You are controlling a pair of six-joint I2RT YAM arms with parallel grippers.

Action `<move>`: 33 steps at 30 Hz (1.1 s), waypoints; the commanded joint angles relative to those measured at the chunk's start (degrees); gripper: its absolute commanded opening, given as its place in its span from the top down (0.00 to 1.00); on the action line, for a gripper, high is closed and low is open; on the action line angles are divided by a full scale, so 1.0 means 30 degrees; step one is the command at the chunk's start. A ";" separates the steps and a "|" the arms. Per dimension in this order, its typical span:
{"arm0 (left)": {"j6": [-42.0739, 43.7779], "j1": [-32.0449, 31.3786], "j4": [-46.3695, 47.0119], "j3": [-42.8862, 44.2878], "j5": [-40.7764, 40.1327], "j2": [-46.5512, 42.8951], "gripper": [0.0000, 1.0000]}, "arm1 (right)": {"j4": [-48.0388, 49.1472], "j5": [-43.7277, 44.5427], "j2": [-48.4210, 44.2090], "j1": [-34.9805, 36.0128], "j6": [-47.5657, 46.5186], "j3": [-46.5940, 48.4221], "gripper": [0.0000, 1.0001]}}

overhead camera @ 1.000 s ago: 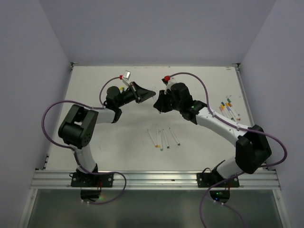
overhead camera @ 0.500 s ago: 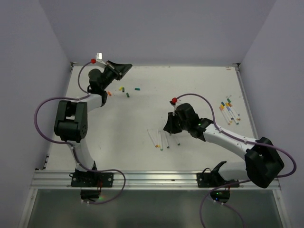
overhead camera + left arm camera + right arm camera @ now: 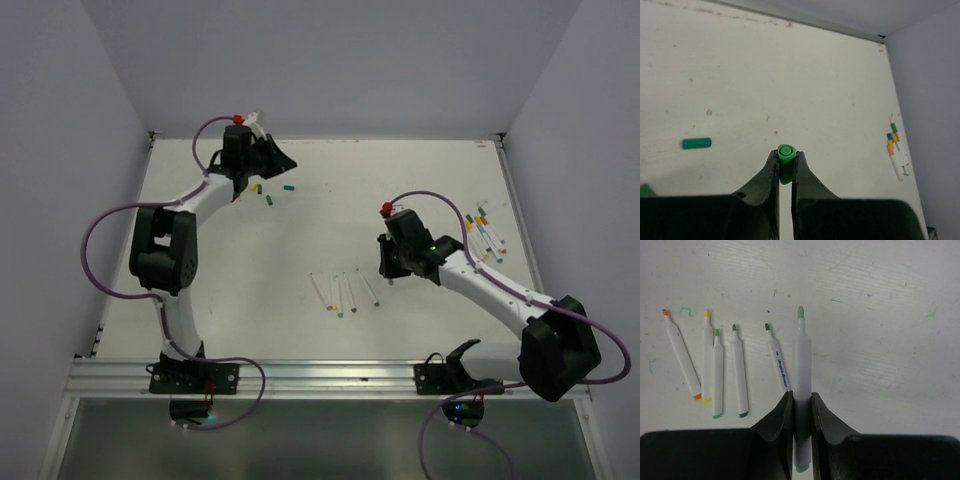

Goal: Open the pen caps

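Left hand [image 3: 786, 156] clenched on a green cap [image 3: 785, 150] above the desk [image 3: 790, 75] near its far edge, right hand [image 3: 800, 396] grasping an uncapped green pen [image 3: 801, 355] beside the opened pens [image 3: 715, 365]; likely risks: the released cap rolling away, the dropped nib smearing; no containers seen.

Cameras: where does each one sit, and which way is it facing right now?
Top external: above and behind the robot, looking down on the table; left arm and right arm show.
Left wrist: behind the left gripper, facing the far right corner; its fingers pinch a green cap.
Right wrist: behind the right gripper, looking down; its fingers hold a green-tipped pen.
Shared: top and right wrist both see the uncapped pens.
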 commanded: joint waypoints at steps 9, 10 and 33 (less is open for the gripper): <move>0.3545 -0.0948 -0.6311 0.1196 -0.4547 0.2134 1.00 | 0.0903 0.0282 0.1933 0.0083 0.0020 -0.1457 1.00; 0.3604 -0.0978 -0.6457 0.1226 -0.4606 0.2337 1.00 | 0.0932 0.0283 0.2283 0.0141 0.0049 -0.1427 1.00; 0.4249 -0.1066 -0.6195 0.1286 -0.6188 0.3336 0.64 | 0.0434 -0.0654 0.1438 -0.3892 -0.1061 0.1440 0.37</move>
